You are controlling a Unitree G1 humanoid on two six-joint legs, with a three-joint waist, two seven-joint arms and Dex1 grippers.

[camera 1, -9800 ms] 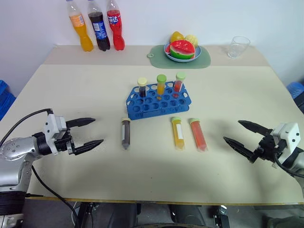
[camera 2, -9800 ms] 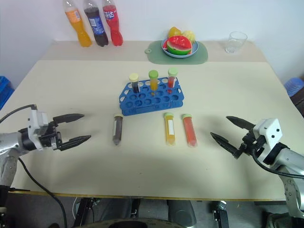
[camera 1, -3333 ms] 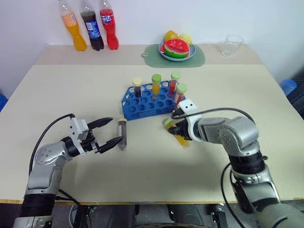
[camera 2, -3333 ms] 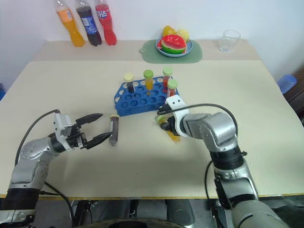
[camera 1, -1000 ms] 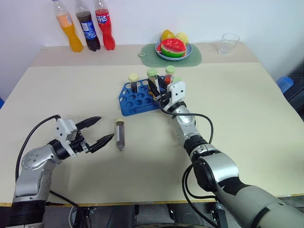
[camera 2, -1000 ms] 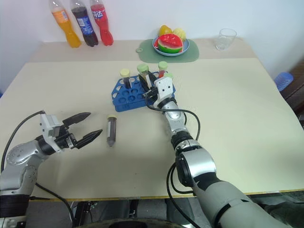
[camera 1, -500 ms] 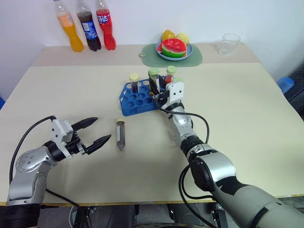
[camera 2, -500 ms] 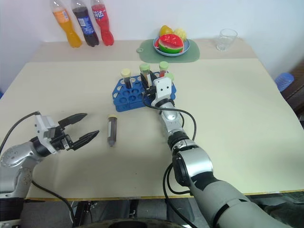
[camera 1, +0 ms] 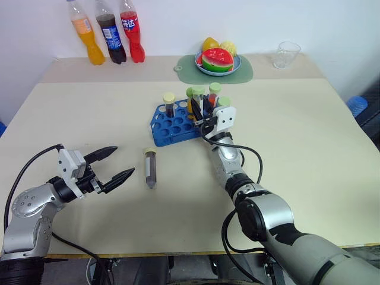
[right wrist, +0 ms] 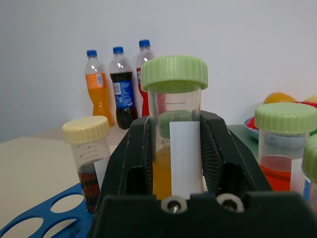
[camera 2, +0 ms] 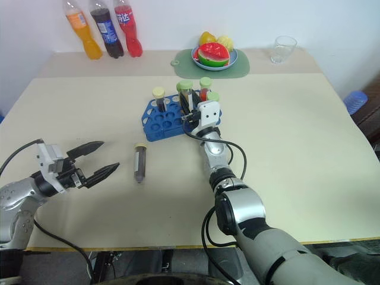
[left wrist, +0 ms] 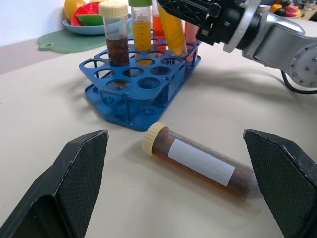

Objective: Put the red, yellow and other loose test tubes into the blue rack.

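The right gripper (right wrist: 176, 163) is clamped on the yellow tube (right wrist: 174, 119), holding it over the blue rack (camera 1: 172, 126), tilted rather than upright. If lowered at that slant, its tip could catch a hole's rim or knock the neighbouring tubes, perhaps shifting the light rack on the table (camera 1: 309, 136). The left gripper (camera 1: 111, 165) stands wide apart beside the brown tube (camera 1: 150, 168), which lies loose and could roll if nudged.
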